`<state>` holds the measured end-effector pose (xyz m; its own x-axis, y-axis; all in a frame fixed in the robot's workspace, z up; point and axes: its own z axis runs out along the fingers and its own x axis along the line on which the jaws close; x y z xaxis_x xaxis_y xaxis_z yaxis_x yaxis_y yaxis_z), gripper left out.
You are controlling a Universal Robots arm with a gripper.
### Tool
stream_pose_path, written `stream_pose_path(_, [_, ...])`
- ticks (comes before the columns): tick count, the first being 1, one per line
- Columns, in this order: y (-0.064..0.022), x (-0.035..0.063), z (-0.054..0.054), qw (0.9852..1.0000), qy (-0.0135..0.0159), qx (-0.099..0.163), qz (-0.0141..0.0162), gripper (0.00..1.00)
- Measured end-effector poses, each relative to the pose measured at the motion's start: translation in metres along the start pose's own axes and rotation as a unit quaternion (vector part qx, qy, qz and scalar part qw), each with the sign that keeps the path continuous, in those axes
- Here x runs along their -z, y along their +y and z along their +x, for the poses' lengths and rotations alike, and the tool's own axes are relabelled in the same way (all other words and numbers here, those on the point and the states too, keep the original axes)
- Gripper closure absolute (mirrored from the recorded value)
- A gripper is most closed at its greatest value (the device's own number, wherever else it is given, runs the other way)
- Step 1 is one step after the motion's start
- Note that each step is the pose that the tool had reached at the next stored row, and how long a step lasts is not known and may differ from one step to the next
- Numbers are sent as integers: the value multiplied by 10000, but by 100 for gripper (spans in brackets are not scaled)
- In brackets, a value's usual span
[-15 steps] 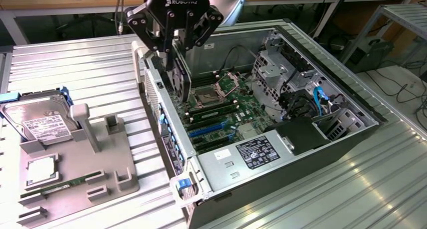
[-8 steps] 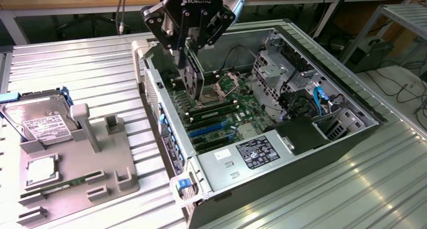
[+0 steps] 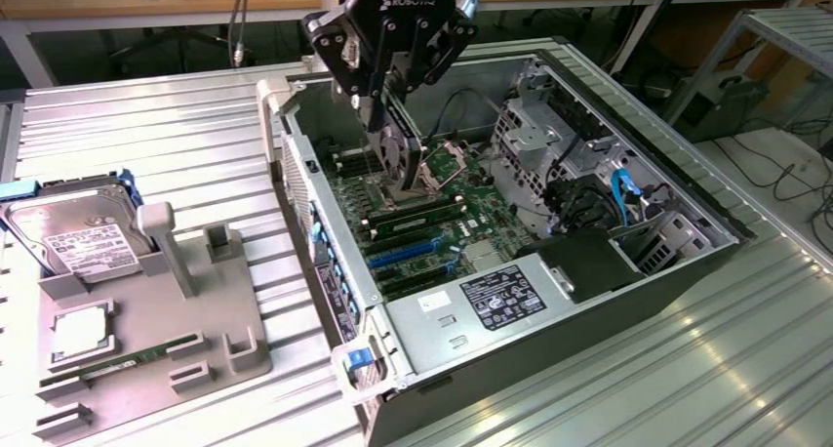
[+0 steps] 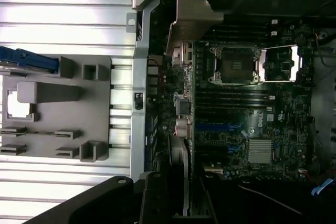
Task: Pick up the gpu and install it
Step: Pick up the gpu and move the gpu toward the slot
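Gripper (image 3: 390, 101) is closed on the gpu (image 3: 401, 159), pinching the card by its upper edge. The card hangs edge-down inside the open computer case (image 3: 592, 354), just above the motherboard (image 3: 475, 218) and near the CPU socket (image 3: 430, 169). In the wrist view the gpu (image 4: 182, 166) is seen edge-on below the gripper (image 4: 168, 205). Judged step: pickup done, install in hand, card not yet seated. The blue expansion slots (image 3: 406, 252) lie beside the card, not under it. Seating calls for its bottom edge to line up squarely over a slot, with the bracket toward the case's rear wall.
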<state>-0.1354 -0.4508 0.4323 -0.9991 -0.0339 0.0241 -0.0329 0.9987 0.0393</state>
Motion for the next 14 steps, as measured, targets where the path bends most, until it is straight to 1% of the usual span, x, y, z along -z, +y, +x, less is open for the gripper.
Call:
stream_pose_path(2, [-1,-6,-34,10000,-11,1,0,73])
stream_pose_path(5, [-2,-14,-74,10000,-75,3,3,73])
stream_pose_path(6, [-1,-17,-92,10000,-90,1,3,73])
stream_pose_path(14, [10,-38,-220,9998,-102,-180,0,73])
